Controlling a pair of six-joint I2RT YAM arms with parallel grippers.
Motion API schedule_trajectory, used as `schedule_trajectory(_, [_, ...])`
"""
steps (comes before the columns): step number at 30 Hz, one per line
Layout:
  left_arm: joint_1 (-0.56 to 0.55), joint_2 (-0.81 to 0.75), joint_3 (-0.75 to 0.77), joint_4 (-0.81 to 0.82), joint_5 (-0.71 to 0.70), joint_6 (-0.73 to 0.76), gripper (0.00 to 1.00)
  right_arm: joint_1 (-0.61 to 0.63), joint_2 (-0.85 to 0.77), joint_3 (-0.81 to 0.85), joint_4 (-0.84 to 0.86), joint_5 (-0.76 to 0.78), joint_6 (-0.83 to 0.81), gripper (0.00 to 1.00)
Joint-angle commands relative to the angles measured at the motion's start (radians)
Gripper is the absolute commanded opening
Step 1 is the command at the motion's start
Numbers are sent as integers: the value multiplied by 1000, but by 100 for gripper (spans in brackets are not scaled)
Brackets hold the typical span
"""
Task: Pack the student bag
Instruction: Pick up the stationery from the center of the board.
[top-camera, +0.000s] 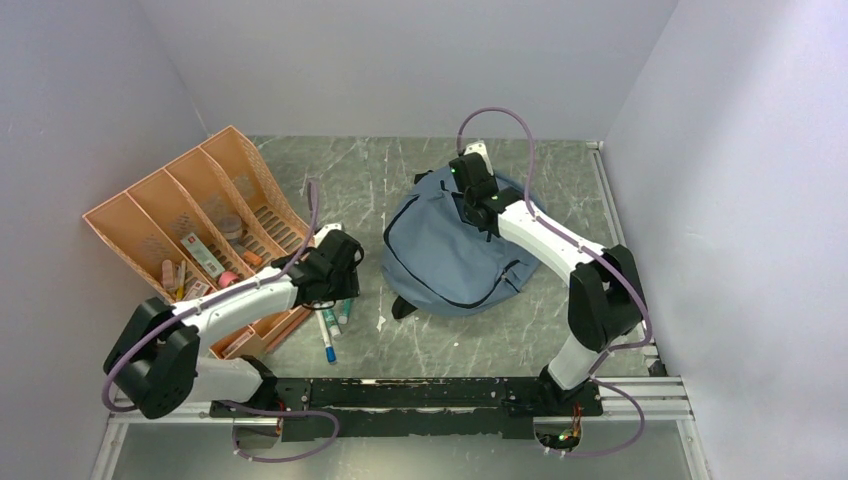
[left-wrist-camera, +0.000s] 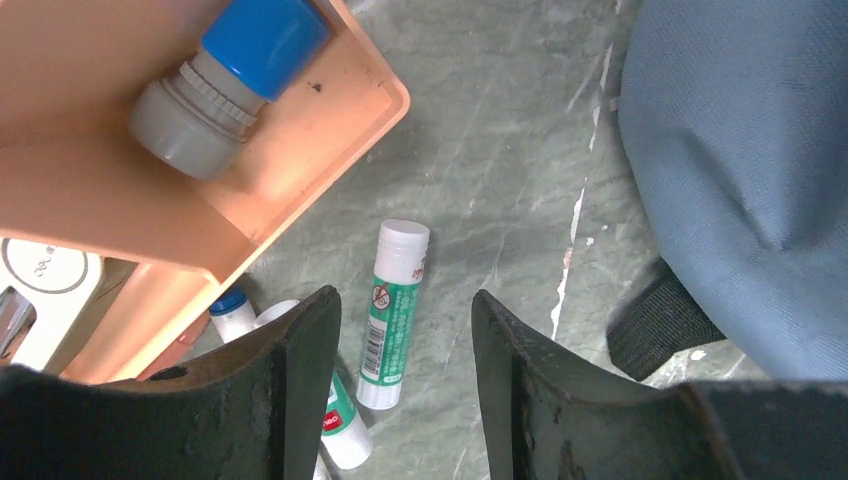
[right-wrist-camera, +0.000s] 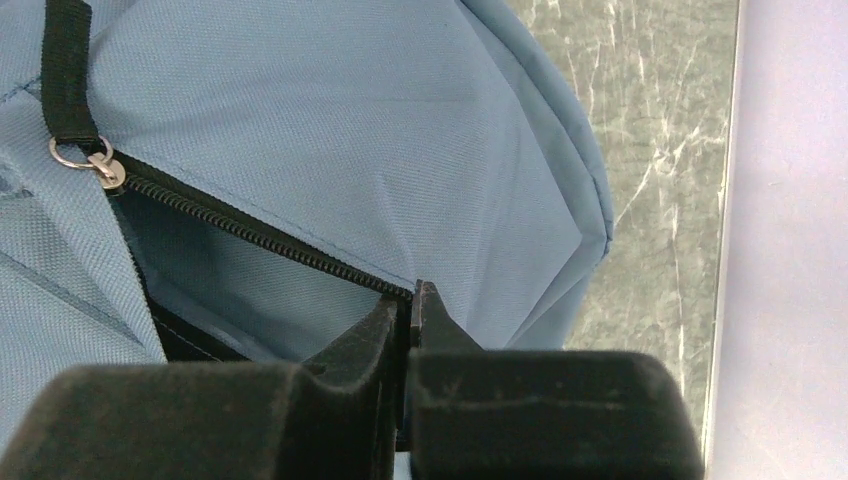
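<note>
Gripping the student bag (right-wrist-camera: 400, 130) at its zipper (right-wrist-camera: 250, 235), right end effector (right-wrist-camera: 410, 300) closed, left end effector (left-wrist-camera: 405, 305) open over glue stick (left-wrist-camera: 398, 262)

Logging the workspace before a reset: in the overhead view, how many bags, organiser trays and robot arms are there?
Bags: 1, the student bag
Trays: 1, the orange tray
Arms: 2, the left arm and the right arm
Total: 4
</note>
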Motion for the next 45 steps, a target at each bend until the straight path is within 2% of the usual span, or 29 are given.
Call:
schedule_trajectory(1, [-12,38,-9,43,-10,3,56,-13,-49,-20,-27,13,29,0])
schedule_trajectory(17, [-49,183,-33,109,0,18,51,-33,-69,-36,-44,0,65,0])
schedule_trajectory(21, [-54,207,-29,116,7,28,41,-48,-84,-33,-60,4,85,0])
schedule_trajectory(27, [-61,192,4,116,9,43,17,-81,-109,-22,-100,-4,126,0])
schedule_trajectory(36, [-61,87,134,93,20,121,7,-100,-115,14,-205,-100,227,0])
schedule_trajectory(39, [-61,18,176,136,80,169,5,-102,-135,0,-205,-148,265,0])
schedule_trajectory(42, [-61,-22,206,248,195,217,5,-103,-146,-11,-200,-186,295,0])
schedule_trajectory(45, [-61,-15,254,335,284,187,5,-108,-147,-1,-209,-221,309,0])
